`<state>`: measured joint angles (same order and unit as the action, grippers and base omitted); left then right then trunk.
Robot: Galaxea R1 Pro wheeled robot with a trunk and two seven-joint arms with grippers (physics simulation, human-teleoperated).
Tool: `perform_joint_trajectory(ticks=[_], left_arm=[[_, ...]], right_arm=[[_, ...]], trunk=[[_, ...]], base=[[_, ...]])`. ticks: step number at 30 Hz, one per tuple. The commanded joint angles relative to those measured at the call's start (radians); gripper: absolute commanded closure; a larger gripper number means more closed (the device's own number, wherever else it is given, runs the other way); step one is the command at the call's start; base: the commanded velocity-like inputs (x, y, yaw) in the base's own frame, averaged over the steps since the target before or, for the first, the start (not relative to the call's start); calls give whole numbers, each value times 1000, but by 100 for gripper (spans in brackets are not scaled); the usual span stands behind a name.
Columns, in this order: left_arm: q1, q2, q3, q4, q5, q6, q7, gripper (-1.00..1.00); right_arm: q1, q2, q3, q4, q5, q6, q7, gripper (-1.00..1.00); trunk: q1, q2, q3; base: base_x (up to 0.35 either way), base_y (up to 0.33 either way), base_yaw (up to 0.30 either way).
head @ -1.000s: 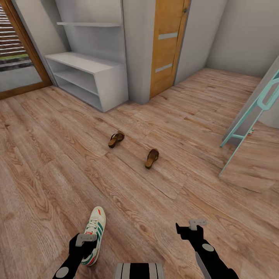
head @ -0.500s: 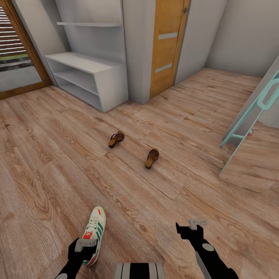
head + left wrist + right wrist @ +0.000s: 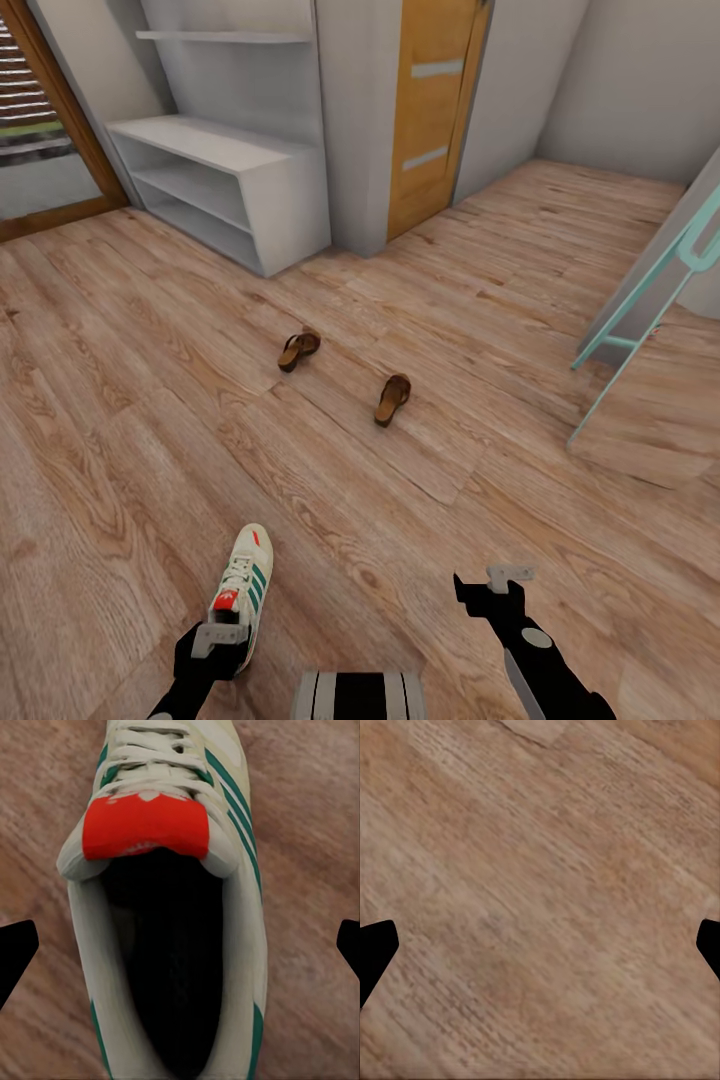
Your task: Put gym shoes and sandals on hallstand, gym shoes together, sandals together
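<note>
While the left pincer (image 3: pixel 218 640) hangs over the heel of a gym shoe (image 3: pixel 240 583) on the floor (image 3: pixel 120 480), its fingers (image 3: pixel 16 952) stand wide apart on either side of the shoe's collar, touching nothing. From the left wrist view the shoe lies lengthwise between them, red tongue patch and white laces at the far end. To the right, the right pincer (image 3: pixel 492 582) hovers above bare planks, its fingers (image 3: pixel 375 949) also spread wide and empty. Well ahead, two sandals (image 3: pixel 299 349) (image 3: pixel 392 398) lie near each other on the floor, toes pointing roughly away from the robot. Beyond them the hallstand (image 3: pixel 225 180) stands against the wall, beside a wooden door (image 3: pixel 430 110).
</note>
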<state>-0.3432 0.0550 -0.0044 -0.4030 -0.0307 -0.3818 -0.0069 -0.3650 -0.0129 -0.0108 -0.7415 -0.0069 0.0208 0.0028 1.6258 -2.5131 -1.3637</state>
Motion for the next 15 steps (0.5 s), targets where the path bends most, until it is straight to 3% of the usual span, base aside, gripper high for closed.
perform_joint_trajectory(ticks=[1, 10, 15], left_arm=[[0, 0, 0, 1, -3, -3, -1, -100], [0, 0, 0, 1, -3, -3, -1, -100], [0, 0, 0, 1, -3, -3, -1, -100]], right_arm=[[0, 0, 0, -1, 0, 2, 0, -100], [0, 0, -1, -1, -1, 2, 0, -100], [0, 0, -2, -2, -1, 3, 0, -100]], trunk=[[0, 0, -1], [0, 0, -11], [2, -1, -38]], base=[[0, 0, 0], [0, 0, 0], [0, 0, 0]])
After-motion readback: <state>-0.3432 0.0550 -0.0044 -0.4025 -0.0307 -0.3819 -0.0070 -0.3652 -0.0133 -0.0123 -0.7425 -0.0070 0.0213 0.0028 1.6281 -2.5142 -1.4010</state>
